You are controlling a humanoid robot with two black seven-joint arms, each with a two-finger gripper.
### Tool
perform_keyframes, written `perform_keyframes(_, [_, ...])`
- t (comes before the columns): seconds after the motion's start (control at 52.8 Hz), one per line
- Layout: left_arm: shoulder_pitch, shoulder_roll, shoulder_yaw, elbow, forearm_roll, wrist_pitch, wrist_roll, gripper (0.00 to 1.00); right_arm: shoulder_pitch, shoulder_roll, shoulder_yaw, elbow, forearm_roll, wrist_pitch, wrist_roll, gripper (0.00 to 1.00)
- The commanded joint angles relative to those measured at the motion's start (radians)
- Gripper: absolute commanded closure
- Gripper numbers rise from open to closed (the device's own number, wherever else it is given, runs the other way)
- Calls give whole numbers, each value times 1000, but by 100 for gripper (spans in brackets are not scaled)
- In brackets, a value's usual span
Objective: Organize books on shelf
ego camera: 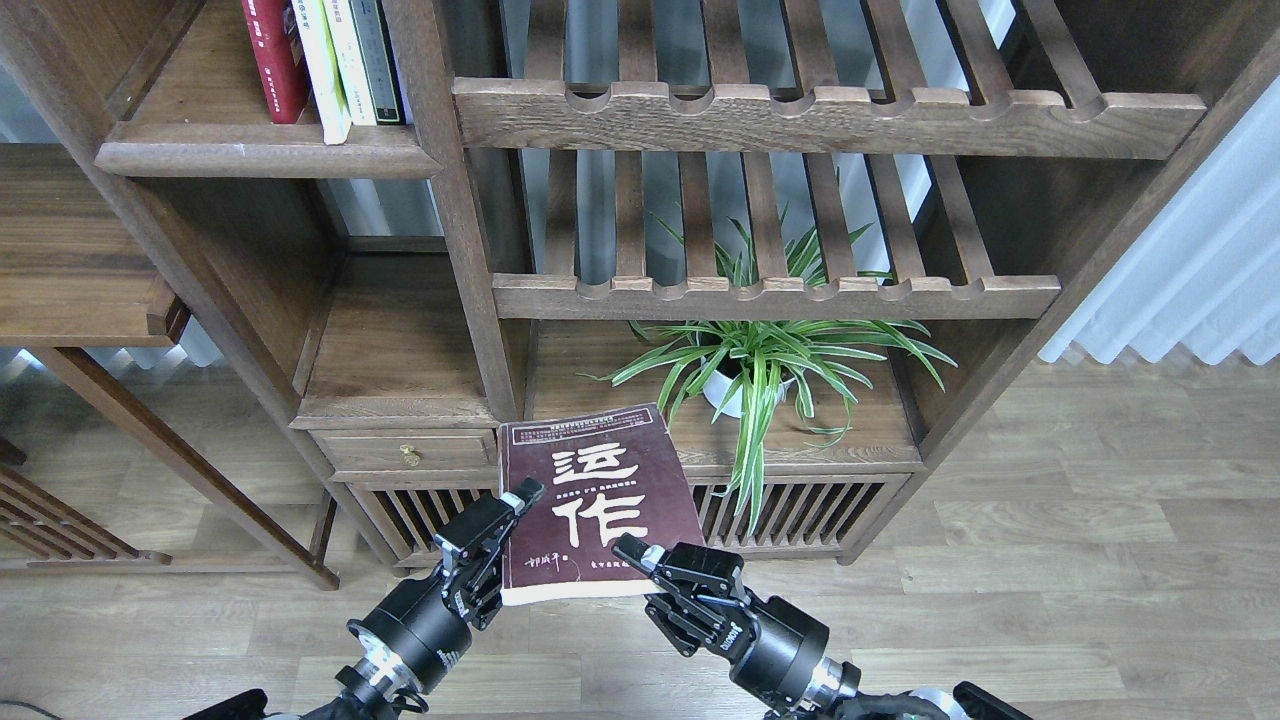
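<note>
A dark maroon book (pixel 600 495) with big white Chinese characters hangs cover-up in the air, in front of the low cabinet. My left gripper (pixel 505 525) is clamped on its left edge, one finger lying over the cover. My right gripper (pixel 650 570) grips its lower right corner. High at the left, the shelf (pixel 260 155) is a solid brown board. On it stand a red book (pixel 272 60) and a yellow-green book (pixel 322 75), beside a thin white and a dark-spined one.
Two slatted racks (pixel 800 115) with notched rails fill the upper right. A potted spider plant (pixel 760 370) stands just right of the held book. A small drawer (pixel 405 450) sits under a bare lower board. A wood floor and a white curtain (pixel 1190 280) are at the right.
</note>
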Motion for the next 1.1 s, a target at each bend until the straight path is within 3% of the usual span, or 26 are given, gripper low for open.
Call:
perform_keyframes(0.0, [0,1,1,-2,1,0,3,93,-6,0,1,-2,-1,0,0,89])
perform_keyframes(0.038, [-1,1,-1,-4,1,0,3,93,-6,0,1,-2,-2,0,0,87])
perform_keyframes(0.076, [-1,2,-7,-4,5,0,3,93,-8,2,1,-2,-9,0,0,79])
perform_keyframes(0.133, [-1,8,-17,-7,21,0,3,93,-8,9,17,-11,-48,0,0,56])
perform_keyframes(0.246, [0,27,-45,-9,43,0,3,93,-9,11,27,-32,-94,0,0,26])
perform_keyframes(0.36, [2,62,-79,-22,49,0,3,93,-4,-1,87,-52,-108,0,0,10])
perform_keyframes(0.606, [117,222,-201,-62,271,0,6,94,-6,2,201,-111,-108,0,0,4])
perform_keyframes(0.738, [210,331,-326,-64,423,0,66,94,-3,12,201,-121,-110,0,0,3])
perform_keyframes(0.814, [255,398,-415,-65,426,0,71,94,0,12,199,-123,-108,0,0,3])
perform_keyframes(0.833, [255,412,-579,-67,384,0,58,95,3,31,196,-132,-111,0,0,3])
perform_keyframes(1.022, [217,426,-776,-67,324,0,60,95,5,32,199,-138,-111,0,0,3])
perform_keyframes(1.079, [140,530,-820,-65,224,0,60,95,6,34,199,-149,-111,0,0,3])
